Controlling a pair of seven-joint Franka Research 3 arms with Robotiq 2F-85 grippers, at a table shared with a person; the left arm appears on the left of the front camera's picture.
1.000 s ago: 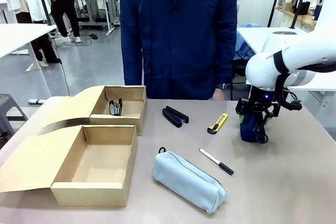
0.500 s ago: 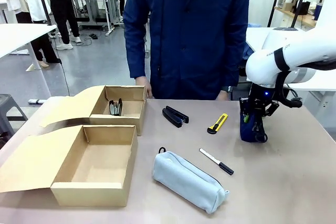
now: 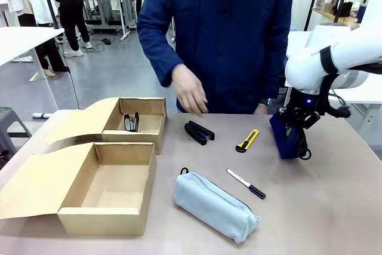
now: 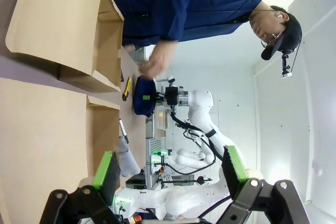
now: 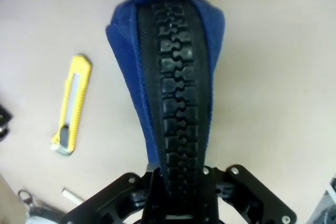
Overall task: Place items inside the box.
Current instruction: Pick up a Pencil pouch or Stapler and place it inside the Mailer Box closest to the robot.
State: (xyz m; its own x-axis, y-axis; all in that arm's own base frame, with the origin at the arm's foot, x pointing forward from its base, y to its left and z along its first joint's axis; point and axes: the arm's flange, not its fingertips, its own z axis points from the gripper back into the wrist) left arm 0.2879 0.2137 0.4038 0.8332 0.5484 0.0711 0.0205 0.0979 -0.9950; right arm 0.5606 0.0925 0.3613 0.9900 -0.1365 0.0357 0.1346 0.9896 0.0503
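My right gripper (image 3: 293, 128) is shut on the top of the navy pouch (image 3: 286, 140), which hangs tilted at the table's right; in the right wrist view its black zip (image 5: 178, 87) runs up from my gripper (image 5: 181, 182). A black stapler (image 3: 199, 132), the yellow-black utility knife (image 3: 247, 140), the white-black pen (image 3: 246, 184) and the light grey-blue pouch (image 3: 215, 205) lie on the table. Another stapler (image 3: 131, 122) lies inside the far cardboard box (image 3: 149, 104). The near box (image 3: 143, 177) holds nothing. My left gripper (image 4: 170, 169) stands open in the air.
A person in a blue coat stands at the far side, one hand (image 3: 190, 95) hovering over the table stapler. Both boxes' lids (image 3: 30, 186) lie spread to the left. The utility knife (image 5: 71, 103) lies close beside the navy pouch.
My right gripper has shut on the navy pouch and tipped it up slightly. The person has leaned in and brought a hand forward over the stapler.
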